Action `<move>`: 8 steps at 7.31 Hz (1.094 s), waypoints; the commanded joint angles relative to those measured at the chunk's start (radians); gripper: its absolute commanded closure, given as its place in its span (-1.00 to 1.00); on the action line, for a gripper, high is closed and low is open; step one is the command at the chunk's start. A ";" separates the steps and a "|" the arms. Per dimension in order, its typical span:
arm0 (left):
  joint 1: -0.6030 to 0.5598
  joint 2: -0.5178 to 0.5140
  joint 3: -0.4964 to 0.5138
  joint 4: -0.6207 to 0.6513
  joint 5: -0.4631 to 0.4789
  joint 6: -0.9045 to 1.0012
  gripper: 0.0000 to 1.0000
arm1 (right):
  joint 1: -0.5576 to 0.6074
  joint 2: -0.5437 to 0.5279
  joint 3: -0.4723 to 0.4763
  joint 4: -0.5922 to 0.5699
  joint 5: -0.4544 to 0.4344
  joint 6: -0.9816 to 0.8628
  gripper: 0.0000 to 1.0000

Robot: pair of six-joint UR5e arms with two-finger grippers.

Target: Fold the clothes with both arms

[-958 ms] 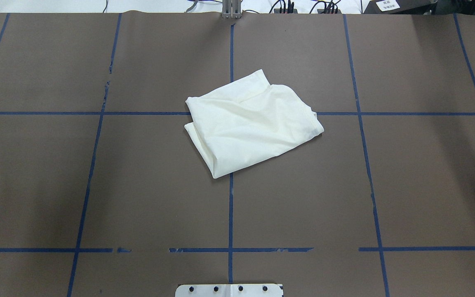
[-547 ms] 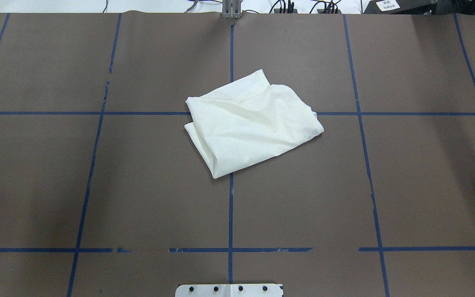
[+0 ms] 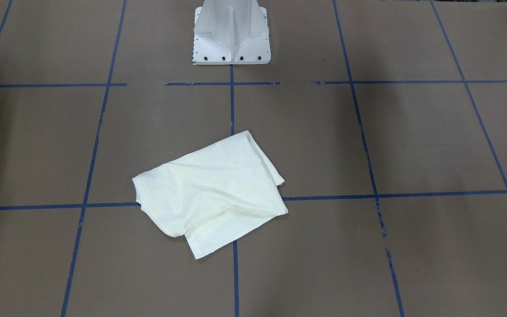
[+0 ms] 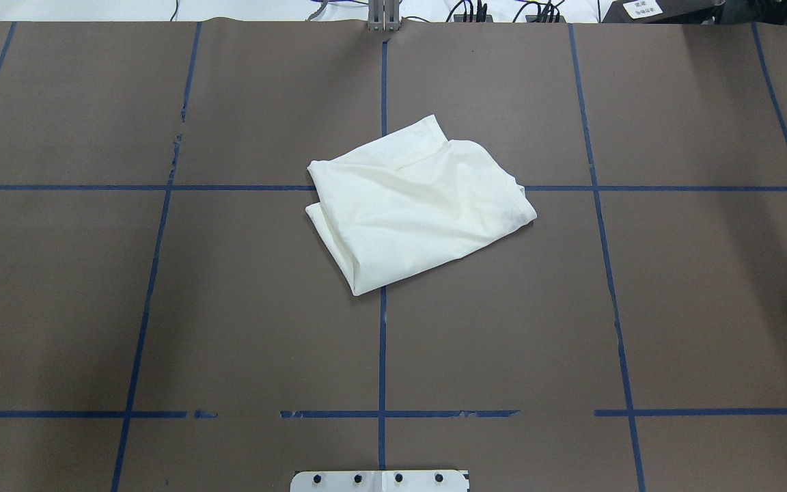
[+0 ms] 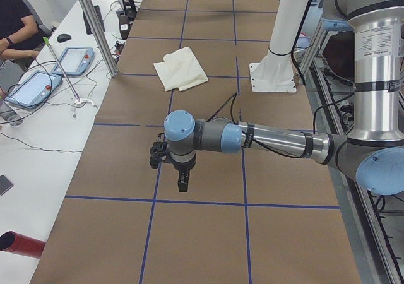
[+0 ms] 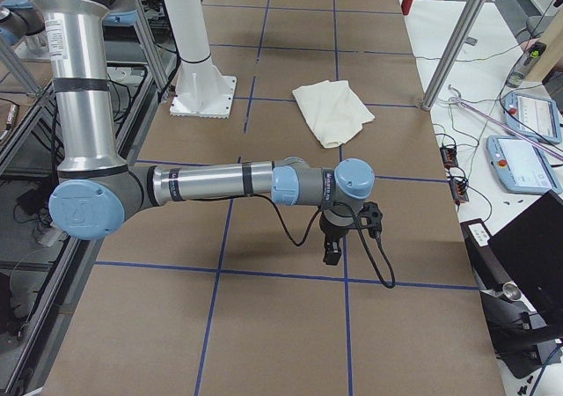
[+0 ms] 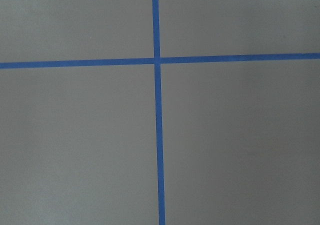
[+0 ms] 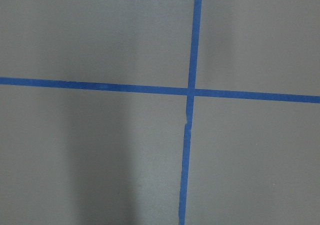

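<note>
The cream-white T-shirt [image 4: 414, 205] lies folded into a rough rectangle at the middle of the brown table, plain side up; its print is hidden. It also shows in the front view [image 3: 209, 193] and both side views [image 5: 181, 68] [image 6: 332, 110]. My left gripper [image 5: 183, 183] hangs over bare table far toward the left end, away from the shirt. My right gripper [image 6: 332, 253] hangs over bare table toward the right end. Both show only in side views, so I cannot tell if they are open or shut. The wrist views show only tape lines.
The white pedestal base [image 3: 231, 31] stands at the robot's edge of the table. Blue tape lines [image 4: 382, 342] grid the brown cover. A side bench with tablets [image 5: 38, 85] and a seated person [image 5: 16, 19] runs along the far edge. A red cylinder [image 5: 22, 243] lies there.
</note>
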 commanded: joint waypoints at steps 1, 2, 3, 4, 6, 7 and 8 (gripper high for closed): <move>0.001 0.001 0.002 -0.003 -0.027 -0.002 -1.00 | 0.000 0.001 0.006 0.000 0.000 0.000 -1.00; 0.001 0.000 0.000 -0.005 -0.028 -0.002 -1.00 | 0.000 0.001 0.006 0.000 0.000 -0.001 -1.00; 0.001 0.000 0.000 -0.006 -0.028 -0.002 -1.00 | 0.000 0.003 0.006 0.000 0.000 0.000 -1.00; 0.001 0.000 0.000 -0.009 -0.029 -0.002 -1.00 | 0.000 0.003 0.006 0.000 0.000 0.000 -1.00; 0.001 -0.002 0.002 -0.014 -0.029 0.000 -1.00 | 0.000 0.001 0.013 0.000 0.000 0.000 -1.00; 0.001 -0.005 0.002 -0.015 -0.041 0.000 -1.00 | 0.000 0.001 0.013 0.000 0.000 0.000 -1.00; 0.003 -0.012 0.012 -0.015 -0.043 0.002 -1.00 | 0.000 0.001 0.013 0.000 0.000 0.000 -1.00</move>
